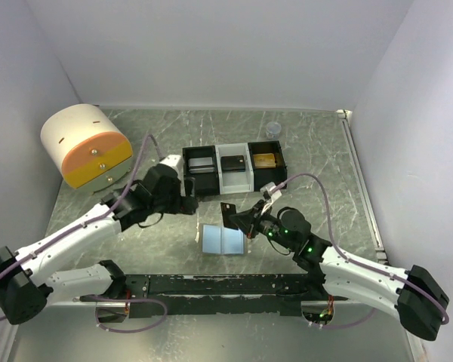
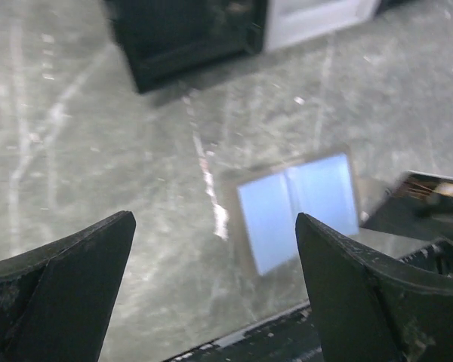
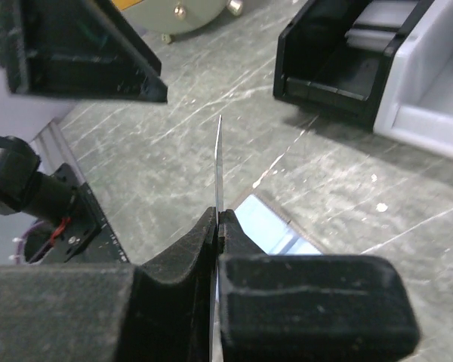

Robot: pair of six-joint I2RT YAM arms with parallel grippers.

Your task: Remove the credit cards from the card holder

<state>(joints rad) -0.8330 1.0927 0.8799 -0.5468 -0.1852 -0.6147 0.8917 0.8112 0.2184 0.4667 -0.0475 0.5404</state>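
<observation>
Card holder [image 1: 223, 240] lies open, blue lining up, near the tray [image 1: 185, 172]; a dark card [image 1: 228, 215] is held in the air by the right pincer between them.

The table [image 1: 325, 151] is showing a slightly glossy, marbled grey-green finish streaked with pale scratches, the tray [image 1: 199, 149] is looking like smooth black-and-white plastic, and the card holder [image 1: 223, 240] is baring a smooth, faintly shiny pale blue lining.

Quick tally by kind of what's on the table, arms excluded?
Cards: 4, with the grey card, dark card and gold card one per compartment, and the black card in the right pincer
Card holder: 1
Tray: 1
Drawer unit: 1
Clear cup: 1
Total: 8
</observation>
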